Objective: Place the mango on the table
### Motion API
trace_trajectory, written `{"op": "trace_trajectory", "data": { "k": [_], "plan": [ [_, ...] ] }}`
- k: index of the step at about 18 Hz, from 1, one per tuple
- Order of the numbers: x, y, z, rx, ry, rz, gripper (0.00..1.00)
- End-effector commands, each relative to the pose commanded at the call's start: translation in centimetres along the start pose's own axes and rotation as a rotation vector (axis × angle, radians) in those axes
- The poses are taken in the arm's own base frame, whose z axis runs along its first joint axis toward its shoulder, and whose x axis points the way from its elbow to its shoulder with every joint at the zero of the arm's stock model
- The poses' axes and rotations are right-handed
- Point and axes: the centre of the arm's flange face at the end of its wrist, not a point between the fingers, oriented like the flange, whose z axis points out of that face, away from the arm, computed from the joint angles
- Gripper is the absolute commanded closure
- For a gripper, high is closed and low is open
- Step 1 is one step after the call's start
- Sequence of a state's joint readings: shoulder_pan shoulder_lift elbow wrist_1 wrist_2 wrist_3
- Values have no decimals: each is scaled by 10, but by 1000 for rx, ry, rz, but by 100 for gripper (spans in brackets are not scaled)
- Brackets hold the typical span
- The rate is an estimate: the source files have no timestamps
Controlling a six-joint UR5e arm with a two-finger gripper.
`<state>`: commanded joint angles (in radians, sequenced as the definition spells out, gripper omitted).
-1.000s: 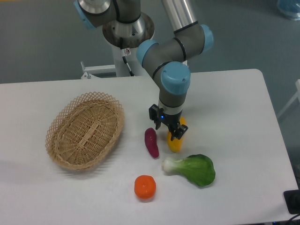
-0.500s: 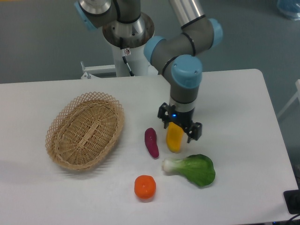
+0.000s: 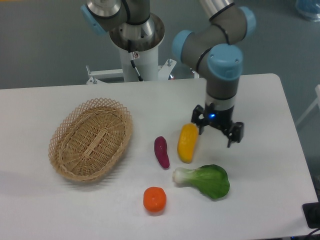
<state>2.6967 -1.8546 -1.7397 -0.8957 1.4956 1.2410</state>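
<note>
— So, what lies on the table (image 3: 75,210), from left to right?

— First the basket (image 3: 90,139), with nothing in it. Then the small purple sweet potato (image 3: 161,151), and just beside it the mango (image 3: 187,142). Below them is the orange (image 3: 154,199), and to the right of that the green vegetable (image 3: 205,180). My gripper (image 3: 219,131) is the last one, on the right side.

— And the mango, where is it for you?

— It lies flat on the white table, to the left of my gripper and apart from it. Its long axis goes nearly up and down in the picture, a little tilted, with the top end toward my fingers.

— Do you hold something?

— No. My two fingers stand wide apart and there is nothing between them. They hang well above the table.

— Then the task?

— I think it is done, because the mango rests on the table alone. My next move needs only to go away from it, up or to the right, without touching the top end.
</note>
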Motion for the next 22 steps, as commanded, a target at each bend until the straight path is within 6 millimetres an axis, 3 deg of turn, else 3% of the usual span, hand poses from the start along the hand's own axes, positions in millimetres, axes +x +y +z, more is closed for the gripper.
{"op": "trace_trajectory", "data": {
  "k": [6,11,22],
  "plan": [
    [-26,2,-14,-45,38,35,0],
    [-36,16,-1,-132,47,132,0],
    [-39,16,8,-134,55,146,0]
  ]
}}
